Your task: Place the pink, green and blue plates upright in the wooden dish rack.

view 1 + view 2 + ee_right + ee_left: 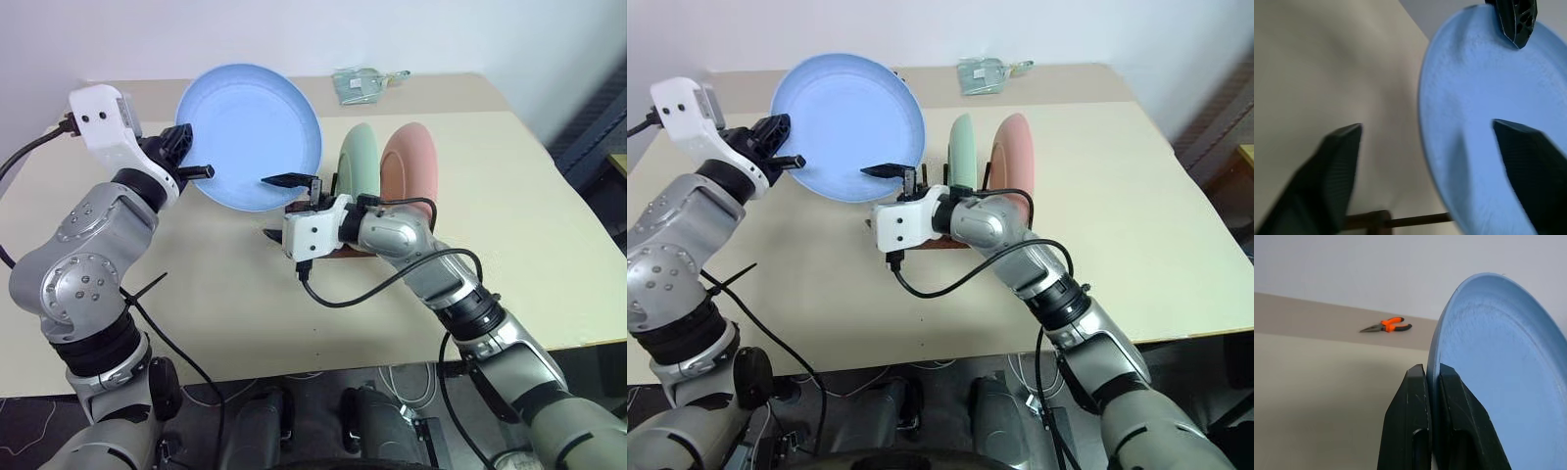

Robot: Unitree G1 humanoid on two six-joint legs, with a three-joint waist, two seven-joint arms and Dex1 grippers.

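step: blue's last | my left fingers [196,171] clamped on round matte light-blue plate [250,132] rim at 9 o'clock, airborne | right fingers [289,181] spread, straddling 5 o'clock edge, empty | next: into dark wooden rack [921,241]

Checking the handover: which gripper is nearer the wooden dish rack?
Right. The right gripper hovers open just above the wooden dish rack, fingers straddling the blue plate rim. The left gripper pinches the plate's far edge, away from the rack.
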